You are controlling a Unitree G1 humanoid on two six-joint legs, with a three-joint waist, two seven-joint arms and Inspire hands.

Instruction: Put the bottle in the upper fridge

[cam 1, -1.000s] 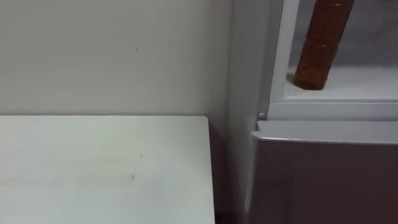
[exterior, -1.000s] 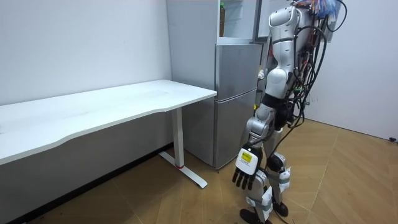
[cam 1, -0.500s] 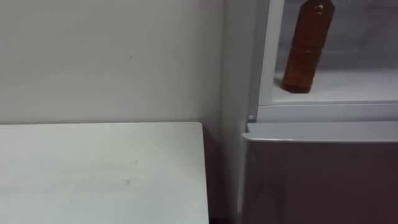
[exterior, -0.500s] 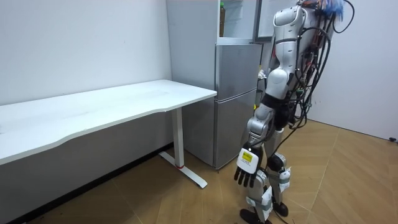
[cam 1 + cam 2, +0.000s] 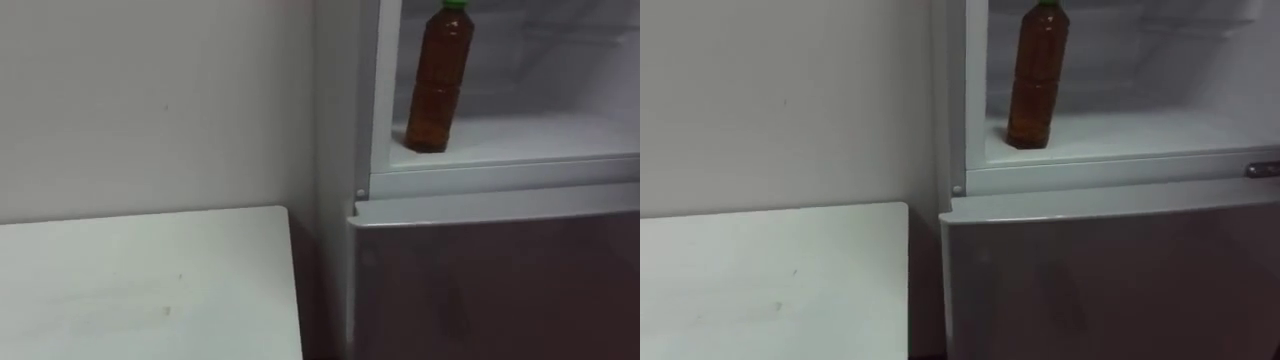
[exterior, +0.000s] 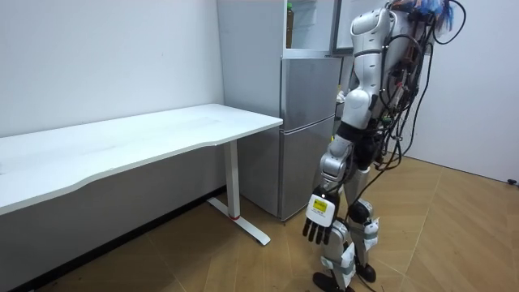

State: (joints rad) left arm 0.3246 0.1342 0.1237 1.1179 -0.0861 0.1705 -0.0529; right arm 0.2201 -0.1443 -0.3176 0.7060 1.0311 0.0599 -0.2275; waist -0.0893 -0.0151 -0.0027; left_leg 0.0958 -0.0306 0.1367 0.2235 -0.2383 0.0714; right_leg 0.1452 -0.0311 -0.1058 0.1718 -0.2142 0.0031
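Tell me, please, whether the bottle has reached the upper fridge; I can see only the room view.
Observer: Yes, the bottle stands upright on the upper fridge shelf.
Operator: Is a hand holding it?
Observer: No hand is on it; it stands free near that shelf's left edge.
Operator: Is it capped and full?
Observer: Its green cap is on, and brown liquid fills the bottle up to the neck.
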